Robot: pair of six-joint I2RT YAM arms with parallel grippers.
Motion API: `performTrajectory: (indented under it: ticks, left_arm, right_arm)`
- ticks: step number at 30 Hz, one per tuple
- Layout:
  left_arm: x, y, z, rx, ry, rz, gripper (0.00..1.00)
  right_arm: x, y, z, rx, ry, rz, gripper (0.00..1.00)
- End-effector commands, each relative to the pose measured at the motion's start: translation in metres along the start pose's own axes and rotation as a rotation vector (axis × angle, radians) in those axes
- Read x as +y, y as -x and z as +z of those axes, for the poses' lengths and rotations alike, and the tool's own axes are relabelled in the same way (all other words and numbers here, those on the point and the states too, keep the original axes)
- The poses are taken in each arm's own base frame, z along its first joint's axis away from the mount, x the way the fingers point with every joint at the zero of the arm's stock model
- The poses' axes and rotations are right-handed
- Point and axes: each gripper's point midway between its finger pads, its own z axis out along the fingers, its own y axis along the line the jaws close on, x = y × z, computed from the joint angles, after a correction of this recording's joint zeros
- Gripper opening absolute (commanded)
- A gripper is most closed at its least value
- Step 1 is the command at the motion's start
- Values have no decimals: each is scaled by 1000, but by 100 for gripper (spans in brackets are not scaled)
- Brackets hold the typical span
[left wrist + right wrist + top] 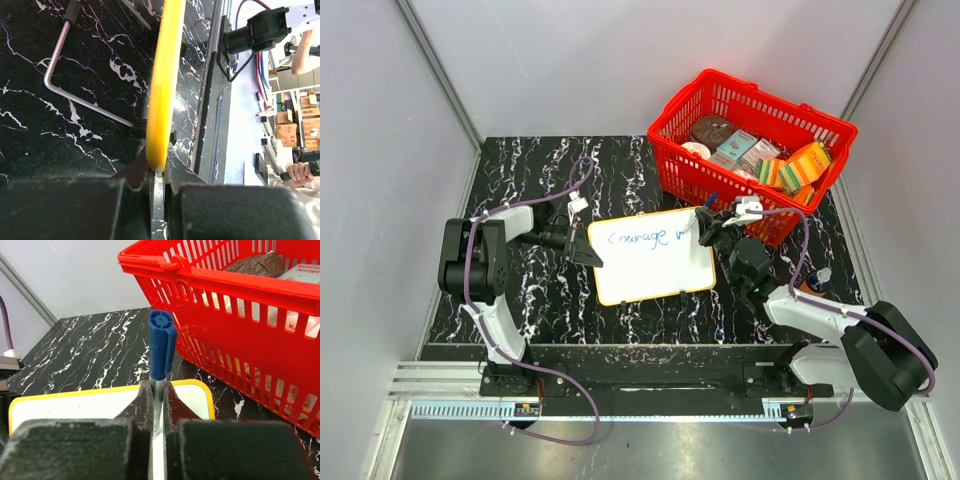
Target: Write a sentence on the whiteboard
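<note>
Left claw (159, 172) clamps the whiteboard (162, 75) rim; right claw (157, 390) pinches the marker (162, 345), tip hidden; basket (240, 330) crowds just beyond.

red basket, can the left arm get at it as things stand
Probably not: the left gripper is shut on the whiteboard's rim, and the basket sits far right, beyond the board and the right arm.

I see my right gripper (156, 390) clamped on the blue marker (161, 347), which stands upright. Below it lies the yellow-rimmed whiteboard (75, 407). The red basket (240, 315) stands on the black marbled worktop (90, 350) just beyond the board's right corner.
</note>
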Motion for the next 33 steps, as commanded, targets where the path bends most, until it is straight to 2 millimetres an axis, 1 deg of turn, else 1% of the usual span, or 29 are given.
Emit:
performTrajectory:
  ticks: [1,11,14,17,19,21,22,23,25,26,30,33]
  left_arm:
    - [21,-18,2,119,114,77,0]
    - [21,-17,2,118,114,76,0]
    - [21,-17,2,119,116,77,0]
    - [21,-17,2,119,116,76,0]
    - [21,-18,2,120,115,74,0]
    - [21,-18,2,118,114,76,0]
    - [21,-18,2,119,116,76,0]
    - [21,-18,2,120,115,74,0]
    - [21,-18,2,119,116,74,0]
    - [21,-18,2,119,116,76,0]
    - [20,-17,2,118,114,74,0]
    - [21,-18,2,119,114,77,0]
  right_arm:
    - [-12,0,-4,0,-44,-3,0]
    - [-15,-11,-12,25,-34,14,0]
    - [-15,-13,-14,29,-35,17,0]
    - [-16,-10,-15,20,-36,19,0]
    - [-13,-4,-16,4,-24,23,0]
    - [-9,9,-18,-25,-4,30,0]
    - [-5,13,-19,-30,17,30,0]
    - [-2,22,-20,-50,30,34,0]
    - [6,28,-22,-57,69,34,0]
    - [10,36,-23,-71,84,39,0]
    - [20,44,-25,-71,129,46,0]
    - [27,42,-24,-55,156,38,0]
